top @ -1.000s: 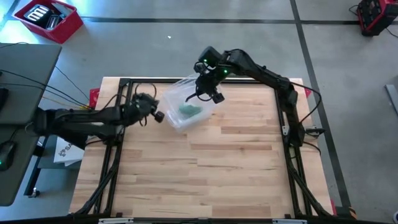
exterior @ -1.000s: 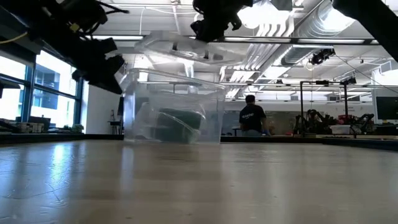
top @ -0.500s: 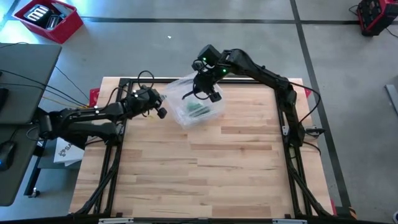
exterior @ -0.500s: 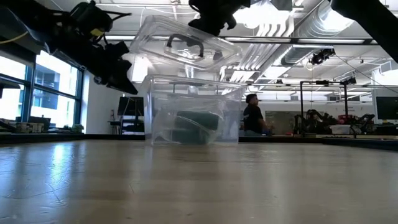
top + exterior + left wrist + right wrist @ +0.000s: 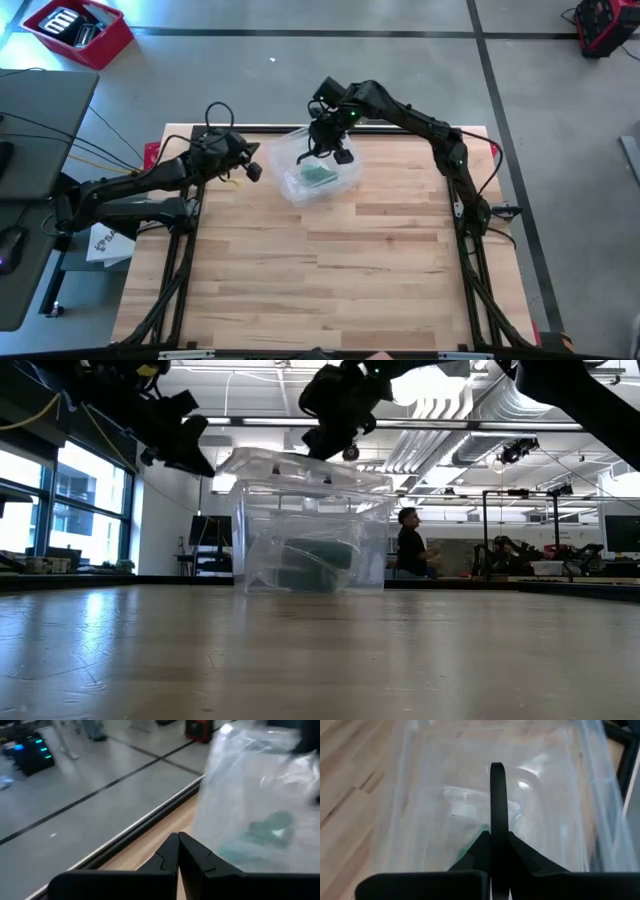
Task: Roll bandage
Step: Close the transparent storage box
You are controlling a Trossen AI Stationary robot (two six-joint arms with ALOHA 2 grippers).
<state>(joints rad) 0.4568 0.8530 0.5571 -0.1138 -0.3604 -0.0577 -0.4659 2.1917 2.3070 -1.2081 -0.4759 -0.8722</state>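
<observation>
The right gripper (image 5: pixel 330 150) hangs over the clear plastic box (image 5: pixel 320 172), its dark fingers (image 5: pixel 496 800) pressed together on the thin clear handle of the lid (image 5: pixel 300 463), which lies flat across the top of the box. In the right wrist view the fingers meet in one narrow upright blade over the glossy, see-through lid (image 5: pixel 485 780), with pale glints on the plastic and a green patch showing through beneath. The left gripper (image 5: pixel 252 170) hovers just beside the box on its left, apart from it and holding nothing, its two angular black fingertips (image 5: pixel 167 852) clenched tip to tip. The box is a rectangular tub with rounded corners and thin, slightly cloudy walls; it stands near the far edge of the table (image 5: pixel 330 270), a top of light wooden planks with visible grain inside a black metal frame. The bandage (image 5: pixel 318 176), a soft green bundle with rumpled folds, lies inside on the floor of the box (image 5: pixel 305 550). Beyond the table a person (image 5: pixel 408 548) shows in the room.
</observation>
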